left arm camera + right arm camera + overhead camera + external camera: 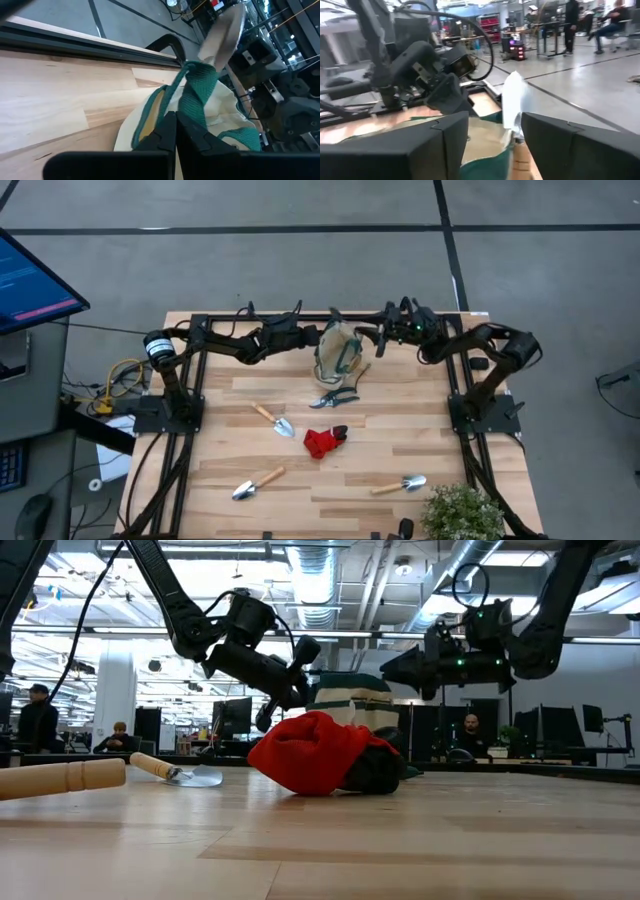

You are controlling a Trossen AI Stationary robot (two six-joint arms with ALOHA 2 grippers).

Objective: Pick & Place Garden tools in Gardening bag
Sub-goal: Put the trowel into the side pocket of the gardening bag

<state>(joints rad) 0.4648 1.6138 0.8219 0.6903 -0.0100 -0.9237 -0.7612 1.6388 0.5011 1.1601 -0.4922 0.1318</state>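
Note:
The beige gardening bag [338, 352] with green trim stands at the table's far middle; it also shows in the low view [350, 698]. My left gripper [312, 340] is at the bag's left side, shut on its green handle strap. My right gripper [364, 340] is at the bag's right side, above the opening, part open around a silver-headed trowel [512, 107]. The trowel's blade [225, 32] sticks out past the fingers over the bag. The teal shears [335, 398], the red-and-black glove [325, 442] and three wooden-handled tools [272, 420] [255, 483] [400, 484] lie flat on the table. My left gripper pinches the bag's green handle strap [192, 102] between its two shut fingers [165, 132], coming level from the table's left. The strap runs up from the fingers to the bag's rim, and the bag's base stays on the table. My right gripper has the trowel between its two parted fingers [555, 140], coming from the table's right. The silver blade [512, 100] sticks up, clear of the table. The fingers are not shut on the trowel.
A leafy potted plant [462, 515] stands at the near right corner. The glove [320, 755] lies close before the low camera and hides part of the bag. A wooden handle [360, 370] sticks out at the bag's near right side. People show in the room beyond.

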